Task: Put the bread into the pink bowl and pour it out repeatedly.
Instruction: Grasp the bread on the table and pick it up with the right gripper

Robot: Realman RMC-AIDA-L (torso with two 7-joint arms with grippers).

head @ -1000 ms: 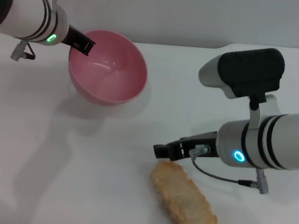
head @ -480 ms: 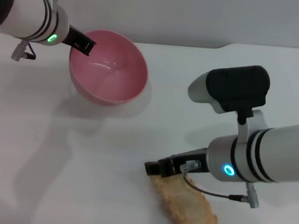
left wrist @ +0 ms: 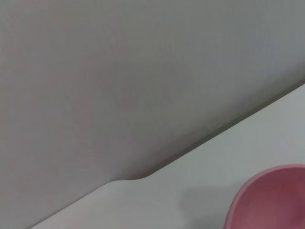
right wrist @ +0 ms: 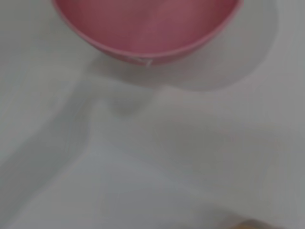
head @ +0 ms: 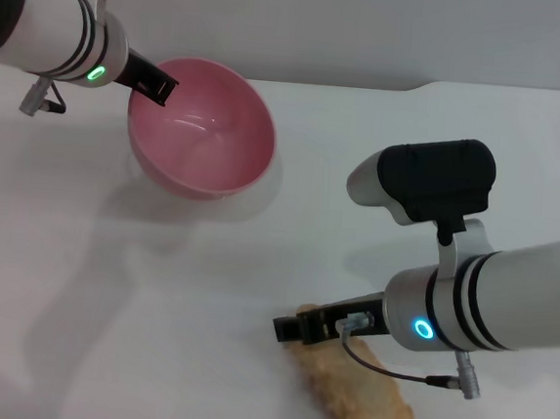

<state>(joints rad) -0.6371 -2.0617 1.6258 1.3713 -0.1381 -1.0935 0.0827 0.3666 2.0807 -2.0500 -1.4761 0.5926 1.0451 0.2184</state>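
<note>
Right gripper (head: 289, 328) sits low over the far end of the elongated tan crumbly toy bread (head: 356, 402) on the white table (head: 155, 297); finger state can't tell. Left gripper (head: 158, 85) clamps the rim of the tilted glossy pink plastic bowl (head: 203, 139), well apart from the bread.

My head camera looks steeply down on the counter (head: 155, 287), my left wrist camera faces its far edge and wall, and my right wrist camera, probably low, shares the pink bowl (right wrist: 147, 28) with both.
</note>
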